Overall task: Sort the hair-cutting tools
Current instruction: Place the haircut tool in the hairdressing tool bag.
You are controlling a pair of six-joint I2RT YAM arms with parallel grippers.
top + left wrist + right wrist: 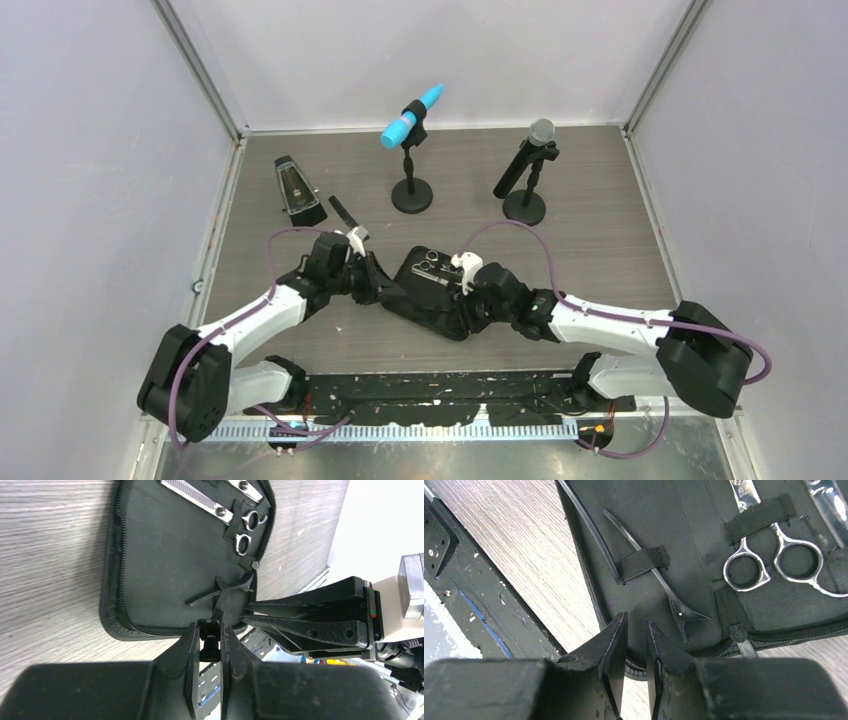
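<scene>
The left pincer (209,627) is clamped on a small black piece (209,647) at the case (160,555) edge. The right pincer (638,620) is a little apart, holding nothing. A clip (679,611) and scissors (770,572) lie inside.

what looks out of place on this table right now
The comb stands out: it lies loose on the table beside the metronome, away from the open case. The scissors and a hair clip sit under straps inside the case. Nothing looks spilled or broken.
</scene>
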